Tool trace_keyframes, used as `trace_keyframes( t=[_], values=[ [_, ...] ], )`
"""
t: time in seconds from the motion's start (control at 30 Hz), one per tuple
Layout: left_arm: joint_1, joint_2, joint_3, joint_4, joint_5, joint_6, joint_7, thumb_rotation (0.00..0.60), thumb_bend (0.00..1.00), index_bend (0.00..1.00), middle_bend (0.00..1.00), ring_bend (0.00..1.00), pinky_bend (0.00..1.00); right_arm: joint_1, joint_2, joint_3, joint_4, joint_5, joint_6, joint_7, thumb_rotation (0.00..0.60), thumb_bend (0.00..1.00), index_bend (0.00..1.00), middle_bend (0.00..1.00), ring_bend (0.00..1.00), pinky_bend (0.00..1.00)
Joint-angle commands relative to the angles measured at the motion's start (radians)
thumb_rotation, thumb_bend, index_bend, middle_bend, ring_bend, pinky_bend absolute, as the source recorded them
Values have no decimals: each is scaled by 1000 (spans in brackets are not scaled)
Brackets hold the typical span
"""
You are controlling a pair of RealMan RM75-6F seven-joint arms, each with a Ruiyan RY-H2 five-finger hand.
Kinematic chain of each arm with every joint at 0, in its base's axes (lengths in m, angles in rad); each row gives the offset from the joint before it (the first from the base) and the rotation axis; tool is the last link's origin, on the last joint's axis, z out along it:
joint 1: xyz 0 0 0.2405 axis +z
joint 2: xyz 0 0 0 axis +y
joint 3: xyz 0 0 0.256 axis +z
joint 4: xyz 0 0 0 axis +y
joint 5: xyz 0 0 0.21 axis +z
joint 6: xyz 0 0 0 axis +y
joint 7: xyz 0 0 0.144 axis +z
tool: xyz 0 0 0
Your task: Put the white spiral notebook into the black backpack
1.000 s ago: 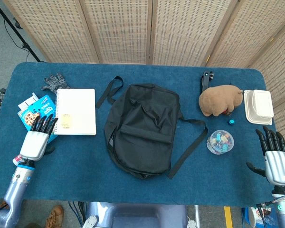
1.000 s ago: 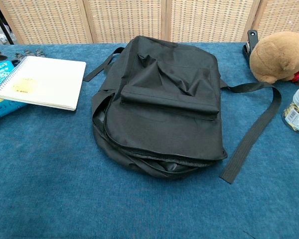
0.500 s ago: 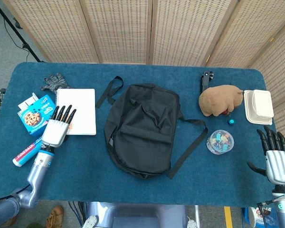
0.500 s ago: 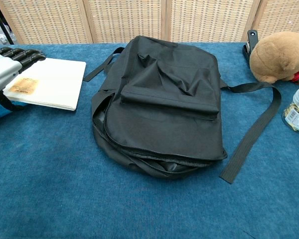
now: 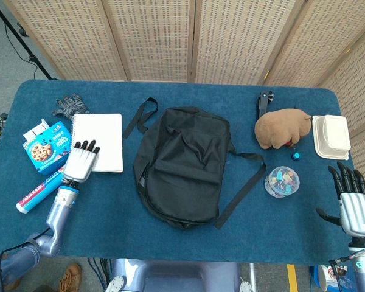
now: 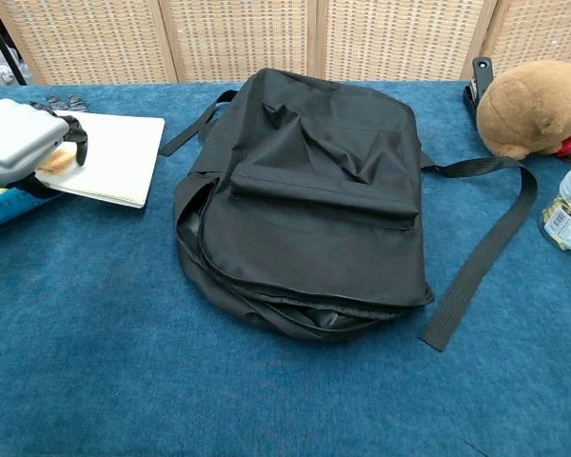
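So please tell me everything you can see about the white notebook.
The white spiral notebook lies flat and closed on the blue table, left of the black backpack, its wire spiral along its left edge. The cover looks like plain paper. The left hand rests on its near left corner, covering a small tan label.

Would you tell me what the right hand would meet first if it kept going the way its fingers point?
Probably the white container: the right hand points away from the robot, toward it; depth is unclear.

Blue table (image 5: 109, 207) under backpack (image 5: 182, 164), notebook (image 5: 103, 140)
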State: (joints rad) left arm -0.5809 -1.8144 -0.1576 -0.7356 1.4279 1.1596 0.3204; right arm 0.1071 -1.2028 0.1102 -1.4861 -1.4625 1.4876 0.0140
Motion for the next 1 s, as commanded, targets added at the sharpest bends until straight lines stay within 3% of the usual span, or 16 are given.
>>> trace_keyframes(
  t=[0.03,0.13,0.47,0.77,1.0],
  values=[
    [2,-5,9,22,18,31,-30,600,465,735,556,497,546,1,1,-6,-2,-6,-4,-4,600,0,0,0,0,0],
    [3,-3,21,50,40,62,-66,600,499,795,603,542,585,5,1,-16,-3,-18,-15,-11,600,0,0,0,0,0],
    [-15,56,4,73,64,149,-141,600,503,806,611,551,592,69,43,-63,-77,-98,-124,-13,600,0,0,0,0,0],
    [-37,161,-23,-40,64,176,-108,600,503,807,611,551,592,211,95,-76,-210,-130,-352,112,600,0,80,112,0,0],
    [-32,260,-24,-175,57,166,-86,600,503,807,611,551,592,326,63,-48,-310,-64,-525,126,600,0,149,164,26,0]
  ],
)
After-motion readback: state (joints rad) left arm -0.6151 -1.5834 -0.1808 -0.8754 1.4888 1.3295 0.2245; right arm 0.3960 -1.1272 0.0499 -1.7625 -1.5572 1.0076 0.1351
